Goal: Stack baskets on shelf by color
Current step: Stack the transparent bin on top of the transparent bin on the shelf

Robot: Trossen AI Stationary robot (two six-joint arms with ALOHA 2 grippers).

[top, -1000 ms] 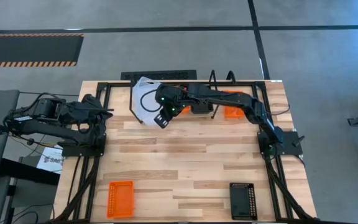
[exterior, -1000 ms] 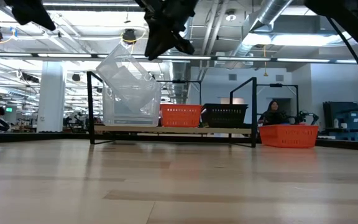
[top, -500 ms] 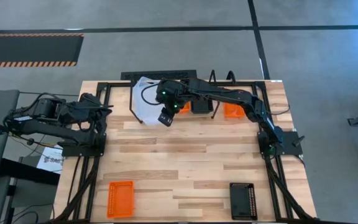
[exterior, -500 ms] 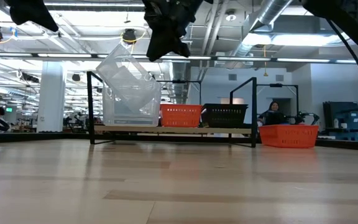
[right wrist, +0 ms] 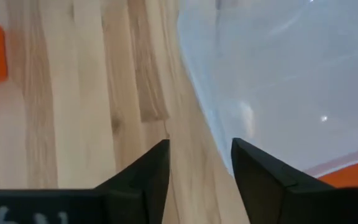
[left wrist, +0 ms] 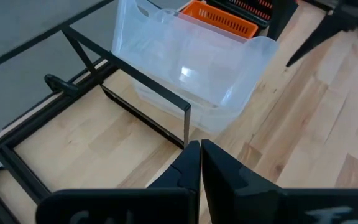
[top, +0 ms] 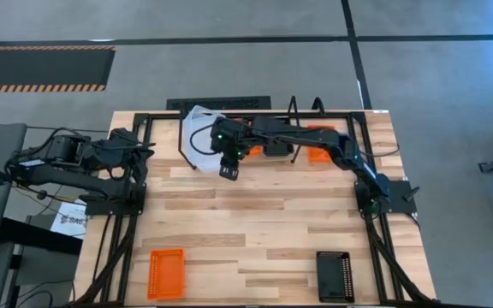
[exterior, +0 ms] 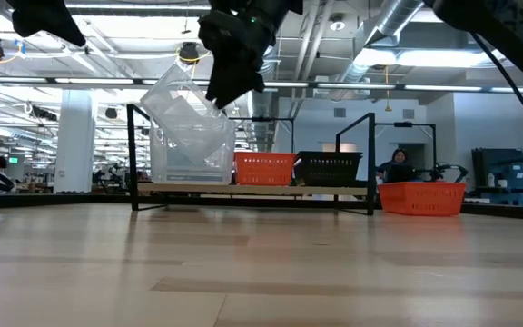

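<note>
- My left arm sits folded at the bench's (top: 255, 231) left edge, elbow bent; left claw (left wrist: 200, 163) clenched, the two dark fingers pressed together, holding nothing, aimed toward the shelf end.
- Loose orange basket (top: 165, 273) on the near-left of the slatted wood bench, rectangular, mesh-like walls, lying flat.
- Clear baskets (exterior: 189, 136) at the shelf's left end: translucent smooth plastic with rounded corners, the top one tilted and sticking up crooked out of the ones under it, not nested flat.
- Shelf (exterior: 252, 188) is a light board in a thin black wire frame, at the far side of the bench.
- Right arm reaches long across the far side from its base at the right edge; right claw (top: 228, 164) hangs raised just beside the clear stack, fingers (right wrist: 143, 177) spread apart, released, gripping nothing. Its wrist view looks down on bare wood and the clear plastic wall.
- Orange basket (exterior: 265, 168) on the shelf's middle, ribbed walls, upright.
- Black basket (exterior: 329, 167) right of it on the shelf, perforated walls.
- Another orange basket (exterior: 421, 196) sits on the bench past the shelf's right end.
- Black perforated basket (top: 335, 275) near-right on the bench, flat, well apart from the rest.
</note>
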